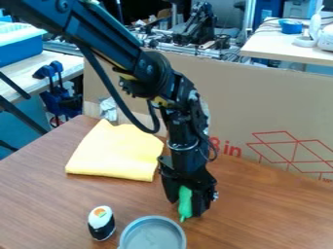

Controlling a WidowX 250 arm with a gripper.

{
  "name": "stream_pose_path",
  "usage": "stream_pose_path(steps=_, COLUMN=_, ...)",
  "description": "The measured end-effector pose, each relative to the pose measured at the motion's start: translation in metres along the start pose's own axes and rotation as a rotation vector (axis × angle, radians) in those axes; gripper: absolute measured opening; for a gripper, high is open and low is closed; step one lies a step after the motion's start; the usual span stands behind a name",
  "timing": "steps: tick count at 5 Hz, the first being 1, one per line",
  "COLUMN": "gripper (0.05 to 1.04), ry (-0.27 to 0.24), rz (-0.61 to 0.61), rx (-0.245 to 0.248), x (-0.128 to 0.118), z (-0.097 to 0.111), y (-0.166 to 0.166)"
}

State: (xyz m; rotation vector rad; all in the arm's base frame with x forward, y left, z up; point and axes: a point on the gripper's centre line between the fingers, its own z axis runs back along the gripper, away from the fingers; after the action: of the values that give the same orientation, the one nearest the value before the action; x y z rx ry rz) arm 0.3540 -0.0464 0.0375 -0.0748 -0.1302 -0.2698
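The black gripper (186, 207) hangs down over the wooden table, right of centre, behind and slightly right of the grey bowl. Between its two fingers is a slim green object (185, 200) with a narrow stem-like tip at the bottom, held roughly upright. Its upper part is hidden by the gripper. The round grey bowl (153, 235) is cut off by the front edge of the view. Left of the bowl stands a toy sushi piece (101, 223), white on top with a black wrap and an orange and green centre.
A folded yellow cloth (116, 151) lies left of and behind the gripper on the table (39, 194). A cardboard panel (273, 107) stands along the table's back edge. Beyond it are side benches with a blue bin (21, 46) and blue clamps.
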Motion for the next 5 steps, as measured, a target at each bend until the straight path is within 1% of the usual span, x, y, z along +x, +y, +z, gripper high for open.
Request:
stream_pose_path(steps=1, gripper=0.878, ry=-0.017, rz=-0.015, rx=-0.014, x=0.003, z=-0.002, y=-0.004)
stream_pose_path(steps=2, gripper=1.012, ry=0.009, rz=-0.036, rx=-0.038, x=0.001, z=-0.002, y=-0.006)
stream_pose_path(steps=3, gripper=1.009, ry=-0.046, rz=-0.009, rx=-0.027, x=0.002, z=0.013, y=-0.007)
stream_pose_path(steps=4, gripper=1.007, ry=-0.162, rz=0.017, rx=-0.003, x=0.001, z=0.052, y=-0.007)
stream_pose_path(steps=5, gripper=1.007, ry=-0.213, rz=0.033, rx=0.015, x=-0.008, z=0.077, y=-0.008)
